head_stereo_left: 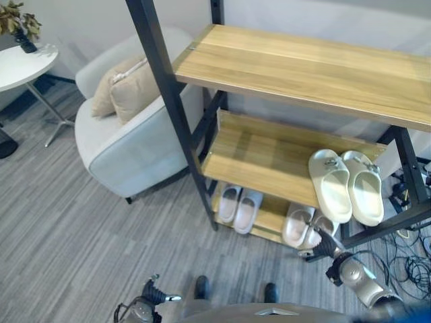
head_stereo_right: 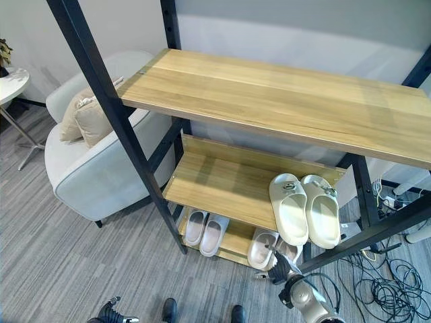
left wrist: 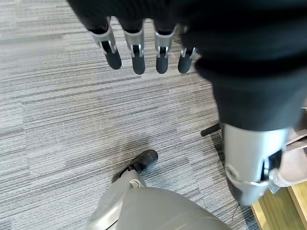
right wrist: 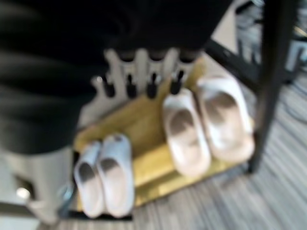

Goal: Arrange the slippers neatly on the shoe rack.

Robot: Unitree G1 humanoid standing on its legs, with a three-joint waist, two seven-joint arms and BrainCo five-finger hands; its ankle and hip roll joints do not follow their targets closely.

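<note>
Wood shelves in a black metal frame make up the rack (head_stereo_left: 269,158), and three pairs already sit on it, so the task looks close to finished. A cream pair (head_stereo_left: 346,184) lies side by side at the right end of the middle shelf, toes pointing to the back. On the bottom shelf a white pair (head_stereo_left: 239,206) sits at the left and a pinkish pair (head_stereo_left: 300,227) at the right, each pair close together and roughly parallel. The top shelf (head_stereo_left: 303,67) carries nothing. I see no slipper lying loose on the floor, so what is left is probably only small straightening, if anything. The right hand (right wrist: 144,76) hangs just above the near edge of the bottom shelf, over the pinkish pair, fingers straight and holding nothing. The left hand (left wrist: 144,50) is low at the robot's left side over the floor, fingers relaxed and empty. Grey striped carpet (head_stereo_left: 67,235) covers the floor. Left of the rack stands a pale armchair (head_stereo_left: 124,145) with beige cushions (head_stereo_left: 124,87), and further left a round white table (head_stereo_left: 23,64) with a small plant (head_stereo_left: 19,23). Cables (head_stereo_right: 390,282) tangle on the floor at the right.
</note>
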